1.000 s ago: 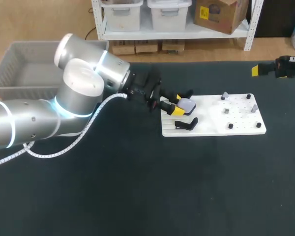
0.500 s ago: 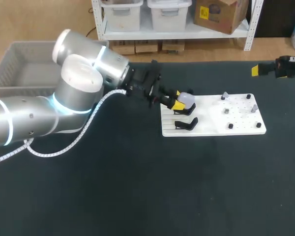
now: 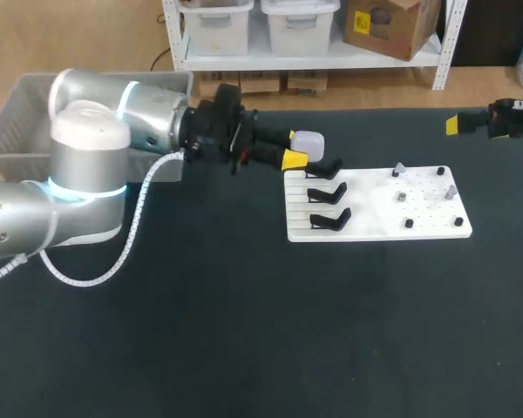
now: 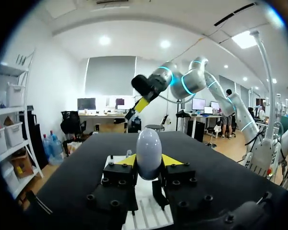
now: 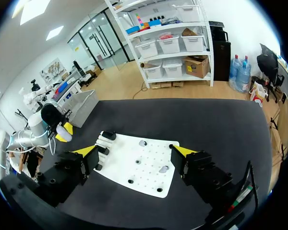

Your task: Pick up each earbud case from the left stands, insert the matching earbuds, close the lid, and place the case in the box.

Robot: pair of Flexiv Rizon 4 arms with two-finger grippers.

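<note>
Left gripper (image 3: 296,149) clenched on a pale earbud case (image 3: 308,142), upper middle, just beyond the white board's (image 3: 379,228) upper left corner. Right gripper (image 3: 453,124), fingers spread wide, sits at the desk's (image 3: 244,331) upper right edge.

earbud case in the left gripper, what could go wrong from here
The earbud case is rounded and the left gripper pinches only its lower part, so it might slip or twist. It hangs near the black stands, and a low swing could clip them.
</note>
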